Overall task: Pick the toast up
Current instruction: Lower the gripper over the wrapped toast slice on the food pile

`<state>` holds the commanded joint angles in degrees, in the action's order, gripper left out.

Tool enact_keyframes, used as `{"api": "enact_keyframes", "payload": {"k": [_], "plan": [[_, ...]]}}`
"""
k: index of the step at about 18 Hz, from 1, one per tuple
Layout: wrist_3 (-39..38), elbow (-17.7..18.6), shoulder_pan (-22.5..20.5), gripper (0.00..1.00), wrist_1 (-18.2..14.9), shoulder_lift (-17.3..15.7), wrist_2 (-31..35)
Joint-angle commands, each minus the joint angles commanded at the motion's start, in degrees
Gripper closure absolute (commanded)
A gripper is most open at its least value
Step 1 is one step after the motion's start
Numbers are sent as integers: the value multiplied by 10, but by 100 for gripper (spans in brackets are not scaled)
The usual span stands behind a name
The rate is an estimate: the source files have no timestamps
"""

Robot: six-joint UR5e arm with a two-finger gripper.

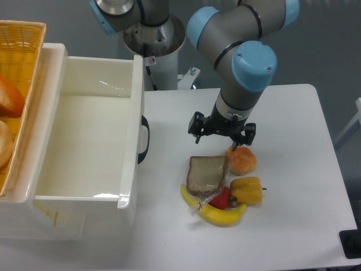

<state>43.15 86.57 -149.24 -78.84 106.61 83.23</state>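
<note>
1 slice of toast (207,174) is what the task is after, and it's not picked up yet. It lies flat on the counter (293,118), in crinkly clear wrap, grey-brown crumb with a darker crust, squarish. Its lower edge overlaps a yellow banana (221,215) and touches something red (221,198); a round orange bun (242,161) sits just beside its right top corner, and a yellow pepper (247,190) lies near. The tool (221,135) hangs just above the slice's top edge, fingers looking spread apart and holding nothing. So pretty much everything is left: come down, pinch, lift. The wrap looks slippery, probably. A big white bin (135,113) stands to the left.
</note>
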Motion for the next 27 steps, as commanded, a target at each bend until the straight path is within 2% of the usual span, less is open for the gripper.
{"api": "enact_keyframes", "payload": {"k": [5, 10, 14, 17, 19, 22, 24, 27], "plan": [[16, 2, -1, 0, 1, 5, -3], [14, 11, -1, 0, 3, 43, -3], [9, 32, 2, 0, 32, 47, -4], [11, 33, -1, 0, 35, 56, -21], [12, 33, -9, 0, 62, 63, -49], [11, 31, -9, 0, 97, 74, -48], [18, 26, -10, 0, 100, 80, -47], [74, 25, -18, 0, 100, 88, -49]]}}
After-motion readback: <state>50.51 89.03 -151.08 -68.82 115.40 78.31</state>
